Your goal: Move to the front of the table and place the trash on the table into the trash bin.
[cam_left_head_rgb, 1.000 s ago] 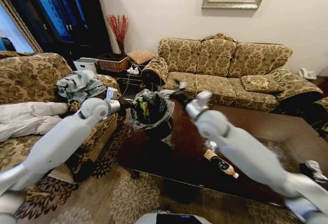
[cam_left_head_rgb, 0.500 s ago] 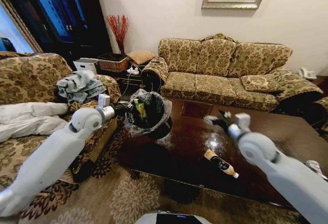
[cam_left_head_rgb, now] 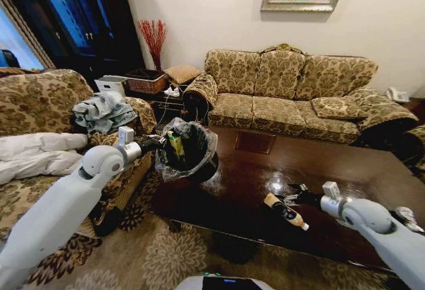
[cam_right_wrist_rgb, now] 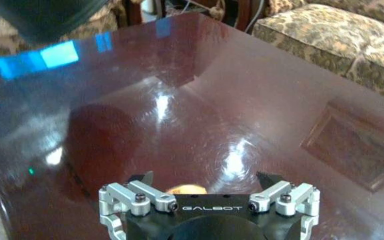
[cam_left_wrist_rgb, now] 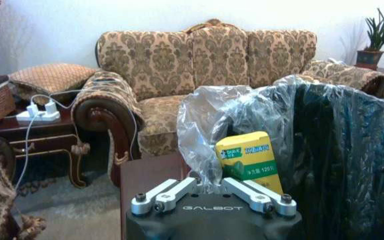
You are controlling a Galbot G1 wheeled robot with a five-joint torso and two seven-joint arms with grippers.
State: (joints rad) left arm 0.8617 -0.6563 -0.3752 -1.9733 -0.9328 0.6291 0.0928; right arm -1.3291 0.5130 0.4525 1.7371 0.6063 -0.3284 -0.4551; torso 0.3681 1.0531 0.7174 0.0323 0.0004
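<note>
While our left hand (cam_left_head_rgb: pixel 154 145) clamps the bagged rim of the trash bin (cam_left_head_rgb: pixel 189 149), the bin hangs tilted at the worktop's (cam_left_head_rgb: pixel 345 164) 9 o'clock corner, probably so the drop needs a short carry. In the left wrist view the left hand's fingers (cam_left_wrist_rgb: pixel 178 187) are pinched nearly together on a fold of the clear liner (cam_left_wrist_rgb: pixel 202 112), so we have hold of the bag and rim edge. A yellow-green carton (cam_left_wrist_rgb: pixel 249 156) already sits inside the bin just past that grip.

Our right hand (cam_left_head_rgb: pixel 291 196) is low over the worktop at the 5 o'clock side, right at the base end of the labelled bottle (cam_left_head_rgb: pixel 285 211), which lies flat on the glossy wood. In the right wrist view its fingers (cam_right_wrist_rgb: pixel 142 178) are spread wide with nothing between them, and an orange-tan bit of the bottle shows just under the palm (looks lined up to straddle it, but no contact we can confirm).

One more small item (cam_left_head_rgb: pixel 406 218) sits near the worktop's 4 o'clock edge, partly hidden behind the right arm; we can't tell what it is.

Our read: bottle pickup in hand, task partly done. A round bottle on polished wood may roll when pinched.
</note>
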